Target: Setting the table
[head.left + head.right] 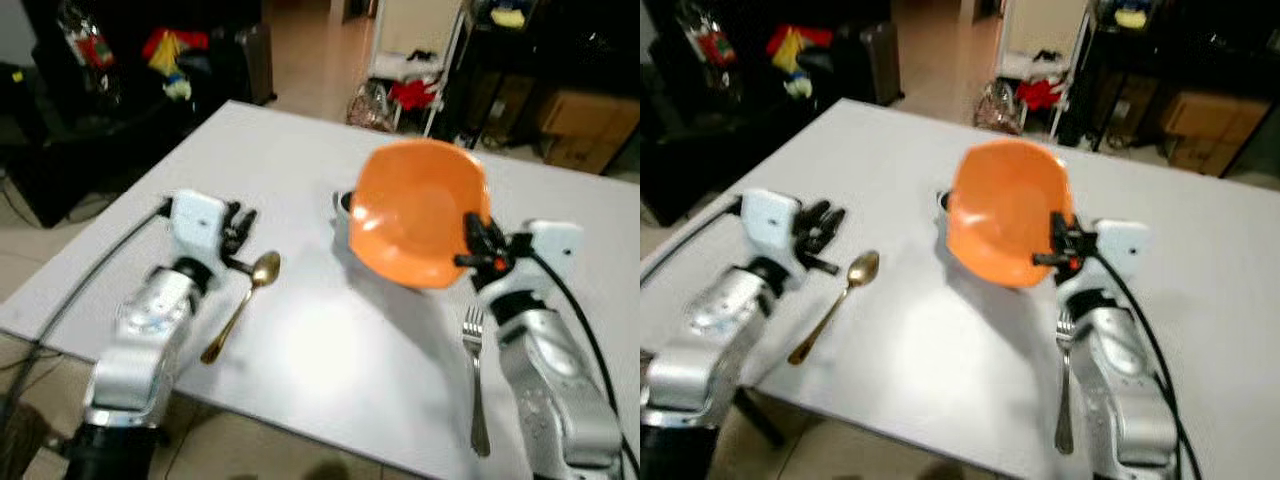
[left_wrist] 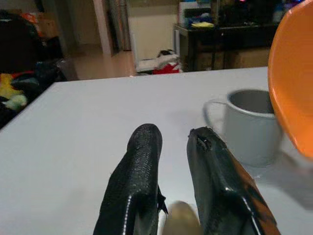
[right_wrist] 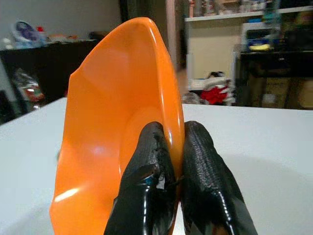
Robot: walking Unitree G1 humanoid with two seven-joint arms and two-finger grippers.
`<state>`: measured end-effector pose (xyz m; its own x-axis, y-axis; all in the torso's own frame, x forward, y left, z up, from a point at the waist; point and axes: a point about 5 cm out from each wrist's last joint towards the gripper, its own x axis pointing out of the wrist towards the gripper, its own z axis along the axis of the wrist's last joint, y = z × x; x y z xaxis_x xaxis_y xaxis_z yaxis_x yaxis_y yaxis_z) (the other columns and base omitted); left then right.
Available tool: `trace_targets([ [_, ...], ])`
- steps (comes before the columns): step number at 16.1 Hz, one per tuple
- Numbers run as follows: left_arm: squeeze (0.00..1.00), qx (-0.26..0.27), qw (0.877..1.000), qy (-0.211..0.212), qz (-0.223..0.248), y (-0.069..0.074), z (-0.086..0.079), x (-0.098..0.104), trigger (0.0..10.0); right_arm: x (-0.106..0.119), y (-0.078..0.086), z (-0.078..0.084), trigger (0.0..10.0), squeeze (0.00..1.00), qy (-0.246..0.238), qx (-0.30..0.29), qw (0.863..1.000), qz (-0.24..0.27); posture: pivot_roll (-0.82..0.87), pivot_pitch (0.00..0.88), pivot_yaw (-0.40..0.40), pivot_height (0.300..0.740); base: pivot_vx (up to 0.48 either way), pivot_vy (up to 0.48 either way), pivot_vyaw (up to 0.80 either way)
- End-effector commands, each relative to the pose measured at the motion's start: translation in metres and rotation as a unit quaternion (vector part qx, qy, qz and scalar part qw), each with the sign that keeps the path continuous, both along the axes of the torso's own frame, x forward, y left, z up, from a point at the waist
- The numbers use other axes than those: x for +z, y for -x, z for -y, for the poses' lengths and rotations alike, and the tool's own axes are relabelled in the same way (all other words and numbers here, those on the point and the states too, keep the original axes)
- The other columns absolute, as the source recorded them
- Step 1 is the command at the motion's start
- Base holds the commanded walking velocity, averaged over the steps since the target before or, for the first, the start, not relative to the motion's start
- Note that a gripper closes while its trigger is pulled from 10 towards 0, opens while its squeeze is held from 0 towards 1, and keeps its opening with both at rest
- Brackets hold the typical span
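Fork (image 1: 476,385) lies nearest the camera, on the white tabletop (image 1: 300,340) just beside the right forearm, tines pointing away from the robot, long axis running near-to-far.

Right pincer (image 1: 478,245): clenched on the rim of the orange bowl (image 1: 415,215). Wrist view confirms one finger inside the rim, one outside. Bowl is held clear of the tabletop and tipped steeply, its open face toward the camera, its shadow falling on the surface below.

Grey mug (image 2: 252,125) stands on the tabletop behind the bowl, largely hidden by it in the head views. The mug looks close to the bowl's far edge; whether they touch, cannot tell.

Left pincer (image 1: 238,235): fingers (image 2: 139,171) slightly apart, grasping nothing, hovering well above the tabletop near the bowl end of the gold spoon (image 1: 240,305). Spoon lies with handle toward the robot, angled a little leftward, well apart from the fork.

Key relation: open tabletop between spoon on the left and fork on the right sits directly below and slightly nearer the robot than the held bowl. Judgement: the place setting wants the bowl levelled and lowered into that gap; right arm already carries it, so no handover needed. Risk: swinging the tilted rim down could clip the mug behind or nudge the fork.
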<state>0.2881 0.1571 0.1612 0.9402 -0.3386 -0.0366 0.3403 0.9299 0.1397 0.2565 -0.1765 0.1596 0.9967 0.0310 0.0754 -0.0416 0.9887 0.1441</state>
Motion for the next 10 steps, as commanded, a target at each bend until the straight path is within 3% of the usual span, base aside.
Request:
trace_targets([
  [1, 0.00, -0.008, 1.000, -0.003, 0.008, 0.000, 0.000, 0.003, 10.0, 0.014, 0.001, 0.006, 10.0, 0.00, 0.001, -0.014, 0.999, 0.032, -0.01, 0.000, -0.047, 0.740, 0.000, 0.000, 0.00],
  [6, 0.00, -0.017, 1.000, -0.003, 0.013, 0.000, 0.001, 0.005, 10.0, 0.032, 0.000, 0.018, 10.0, 0.00, -0.006, -0.036, 0.996, 0.075, -0.01, 0.000, -0.044, 0.740, 0.000, 0.000, 0.00],
  [8, 0.00, -0.021, 1.000, -0.002, 0.014, -0.001, 0.001, 0.006, 10.0, 0.038, -0.003, 0.034, 10.0, 0.00, 0.016, -0.075, 0.993, 0.094, -0.01, 0.000, -0.042, 0.740, 0.000, 0.000, 0.00],
  [10, 0.00, -0.025, 1.000, -0.002, 0.014, -0.002, 0.002, 0.006, 10.0, 0.039, -0.017, 0.051, 10.0, 0.00, 0.066, -0.099, 0.988, 0.098, -0.02, 0.000, -0.032, 0.740, 0.000, 0.000, 0.00],
])
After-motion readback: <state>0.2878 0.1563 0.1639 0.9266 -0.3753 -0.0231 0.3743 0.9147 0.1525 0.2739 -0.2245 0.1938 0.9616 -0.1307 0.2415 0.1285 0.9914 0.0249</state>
